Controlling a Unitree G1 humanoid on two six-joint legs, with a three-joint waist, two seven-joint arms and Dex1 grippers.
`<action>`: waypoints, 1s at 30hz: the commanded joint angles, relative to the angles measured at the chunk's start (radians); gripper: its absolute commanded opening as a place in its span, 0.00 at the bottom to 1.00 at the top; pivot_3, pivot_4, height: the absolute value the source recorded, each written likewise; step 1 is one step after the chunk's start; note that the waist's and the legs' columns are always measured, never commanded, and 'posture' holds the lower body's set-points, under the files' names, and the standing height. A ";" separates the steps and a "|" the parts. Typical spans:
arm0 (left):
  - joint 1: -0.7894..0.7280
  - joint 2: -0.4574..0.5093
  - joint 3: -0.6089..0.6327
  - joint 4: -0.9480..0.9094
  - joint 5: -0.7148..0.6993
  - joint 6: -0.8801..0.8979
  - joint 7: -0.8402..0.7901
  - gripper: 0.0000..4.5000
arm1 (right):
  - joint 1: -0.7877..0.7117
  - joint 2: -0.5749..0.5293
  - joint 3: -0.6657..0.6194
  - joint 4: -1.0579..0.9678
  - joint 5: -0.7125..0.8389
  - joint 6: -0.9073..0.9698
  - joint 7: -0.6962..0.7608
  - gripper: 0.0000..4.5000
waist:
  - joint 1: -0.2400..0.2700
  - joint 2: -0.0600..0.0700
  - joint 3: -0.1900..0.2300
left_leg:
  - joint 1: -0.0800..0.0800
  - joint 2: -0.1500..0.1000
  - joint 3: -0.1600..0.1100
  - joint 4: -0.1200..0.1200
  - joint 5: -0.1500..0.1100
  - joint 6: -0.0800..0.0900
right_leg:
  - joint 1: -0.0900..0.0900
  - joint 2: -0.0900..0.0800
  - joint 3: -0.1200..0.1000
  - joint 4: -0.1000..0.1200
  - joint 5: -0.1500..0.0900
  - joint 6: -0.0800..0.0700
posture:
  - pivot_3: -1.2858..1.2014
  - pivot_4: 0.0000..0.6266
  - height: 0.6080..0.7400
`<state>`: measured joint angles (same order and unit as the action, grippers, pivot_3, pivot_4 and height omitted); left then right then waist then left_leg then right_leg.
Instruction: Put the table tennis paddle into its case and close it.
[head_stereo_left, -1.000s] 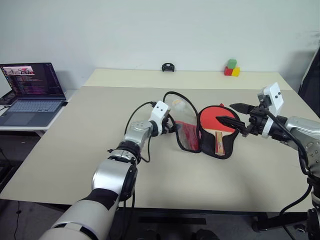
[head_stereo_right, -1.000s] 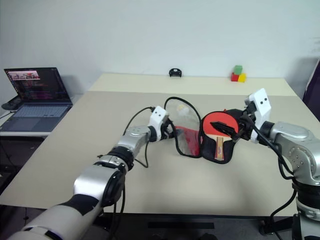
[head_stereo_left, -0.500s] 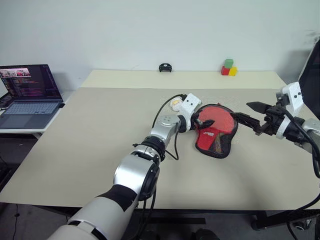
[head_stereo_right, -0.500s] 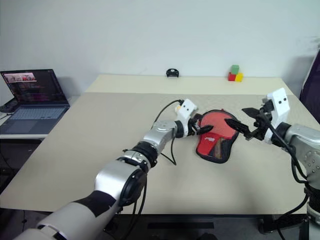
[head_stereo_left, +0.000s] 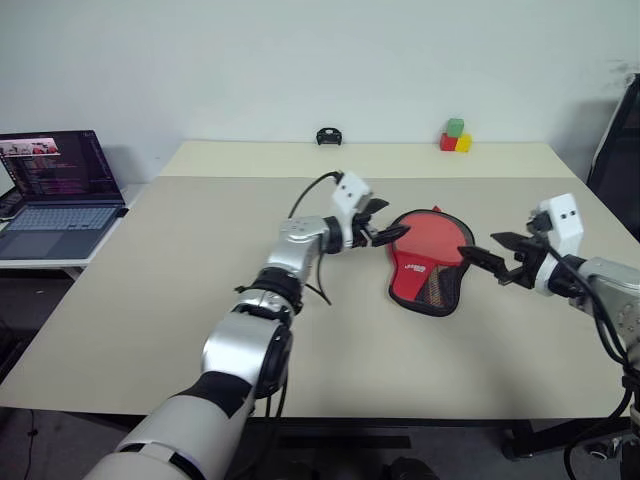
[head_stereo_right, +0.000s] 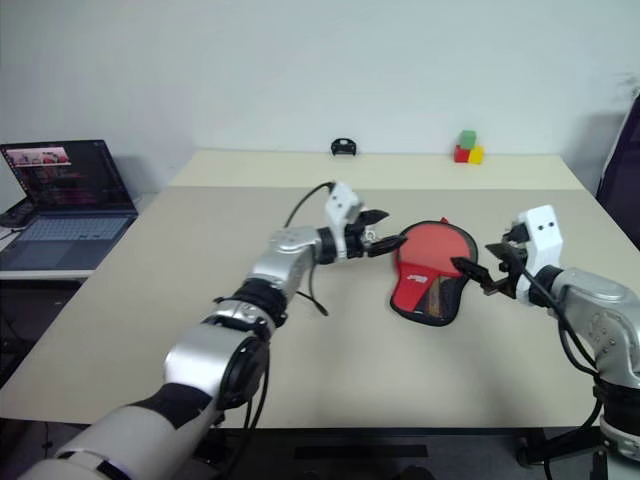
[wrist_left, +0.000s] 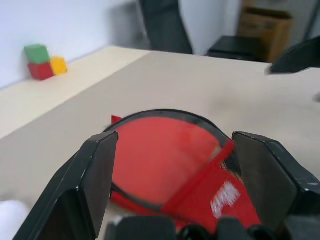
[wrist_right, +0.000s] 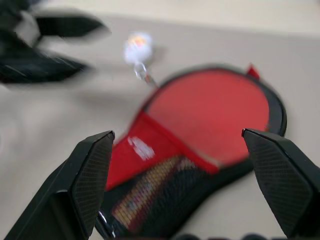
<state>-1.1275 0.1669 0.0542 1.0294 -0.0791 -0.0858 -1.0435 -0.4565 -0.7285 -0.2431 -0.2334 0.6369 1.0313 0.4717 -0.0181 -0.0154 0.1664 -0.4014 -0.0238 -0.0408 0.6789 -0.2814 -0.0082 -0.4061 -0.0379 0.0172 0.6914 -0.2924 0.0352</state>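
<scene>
The case (head_stereo_left: 428, 258) now lies flat on the desk (head_stereo_left: 150, 300) with its red, lettered side and black mesh pocket facing up. One second ago it stood open like a book, with the table tennis paddle exposed on the black half; half a second ago the flap had already been folded over. The paddle is still visible through the flap's clear window and mesh and is judged to be enclosed under the flap.

Left pincer (head_stereo_left: 385, 222): fingers spread wide, holding nothing. It has lifted off the flap and hovers just beside the round end of the case, which lies directly ahead of its fingertips and slightly below them.

Right pincer (head_stereo_left: 487, 250): fingers spread wide, holding nothing. It has drawn back and lowered, and is now level with the case's edge nearest it, close to but apart from the fabric. In the right wrist view the case lies between and beyond its two fingers.

Status: insertion appears complete and the flap is shut. The zip state cannot be read from these views. By judgement, the remaining step is to run the zip around the edge, with one pincer steadying the case.
</scene>
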 joint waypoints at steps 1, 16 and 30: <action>0.055 0.061 -0.003 -0.220 -0.079 0.099 -0.125 0.89 | -0.041 0.005 0.008 0.043 -0.036 -0.027 -0.010 0.99 | -0.005 0.000 0.000 | 0.000 0.000 0.000 0.000 0.000 0.000 | 0.000 0.000 0.000 0.000 0.000 0.000 | 0.52 0.24 1.00; 0.249 0.287 0.000 -0.719 -0.219 0.395 -0.128 0.89 | -0.202 0.133 0.113 0.489 -0.195 -0.186 0.036 0.99 | -0.011 0.000 0.000 | 0.000 0.000 -0.001 0.001 0.000 0.000 | 0.001 0.000 0.001 0.000 0.000 0.000 | 0.52 0.24 1.00; 0.257 0.303 -0.007 -0.728 -0.220 0.392 -0.101 0.89 | -0.226 0.172 0.147 0.602 -0.308 -0.262 0.049 0.99 | -0.012 0.000 0.000 | 0.000 0.000 -0.001 0.001 0.000 0.000 | 0.001 -0.001 0.001 0.000 0.000 0.000 | 0.52 0.24 1.00</action>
<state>-0.8675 0.4566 0.0451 0.3425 -0.2782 0.3195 -1.1474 -0.6702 -0.5559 -0.0942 0.4047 0.3321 0.7756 0.5127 -0.0298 -0.0153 0.1663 -0.4014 -0.0238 -0.0418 0.6795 -0.2814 -0.0082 -0.4053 -0.0385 0.0183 0.6913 -0.2923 0.0352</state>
